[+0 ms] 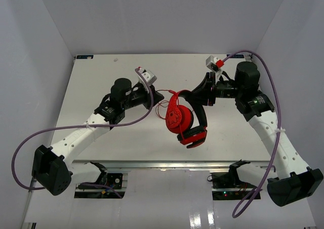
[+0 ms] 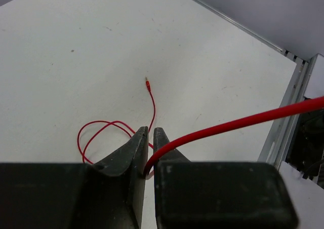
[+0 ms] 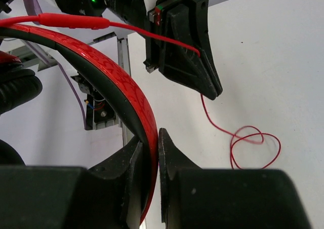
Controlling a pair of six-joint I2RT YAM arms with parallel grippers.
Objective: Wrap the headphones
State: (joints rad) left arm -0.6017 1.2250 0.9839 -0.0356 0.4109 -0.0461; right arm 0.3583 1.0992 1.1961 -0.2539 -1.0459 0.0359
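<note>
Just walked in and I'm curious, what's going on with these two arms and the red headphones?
The right pincer is shut on the headband of the red headphones, holding them by it. The left pincer is shut on the thin red cord, which runs from it toward the headphones. The rest of the cord lies in loose loops on the table, ending at the plug. Nothing looks wrapped yet.

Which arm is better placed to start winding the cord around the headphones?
Left. The left gripper is shut on the cord, with slack lying looped on the table. The right gripper is shut on the headband, holding the headphones, so it is probably best kept as the anchor.
</note>
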